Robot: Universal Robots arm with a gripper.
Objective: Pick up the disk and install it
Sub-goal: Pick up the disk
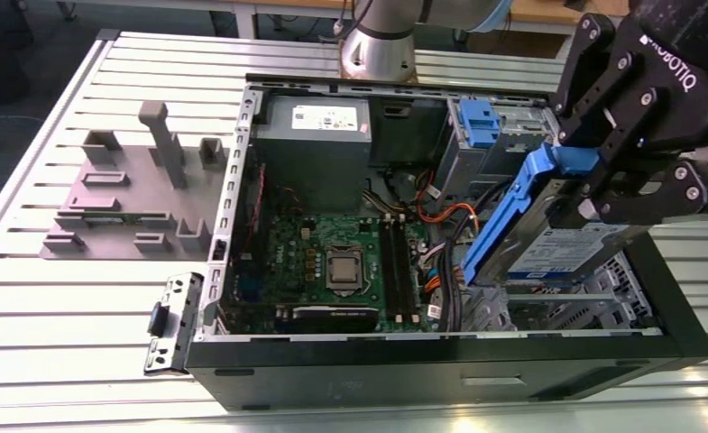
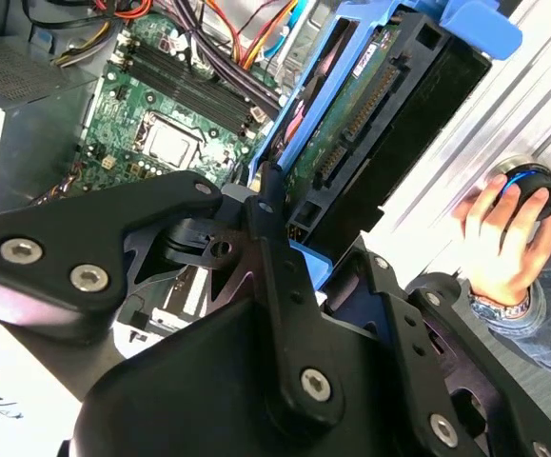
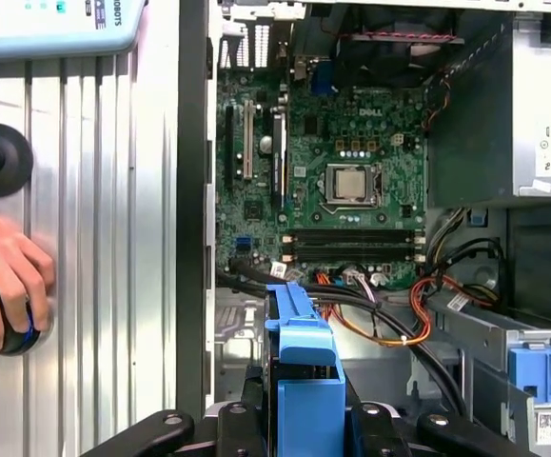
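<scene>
The claw (image 1: 594, 185) is clamped on the disk (image 1: 558, 244), hanging tilted just under it over the open case (image 1: 450, 347). Cables (image 3: 389, 319) crowd below; the bracket could snag them.

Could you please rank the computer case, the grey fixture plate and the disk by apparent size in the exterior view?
1. Computer case
2. Grey fixture plate
3. Disk, held tilted by the tool; it sits nearer the camera, so its rank is unsure.

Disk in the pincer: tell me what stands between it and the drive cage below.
Nothing visible does. The pincer holds the disk tilted above the open drive cage. The orange and black cables lie beside it, toward the motherboard.
</scene>
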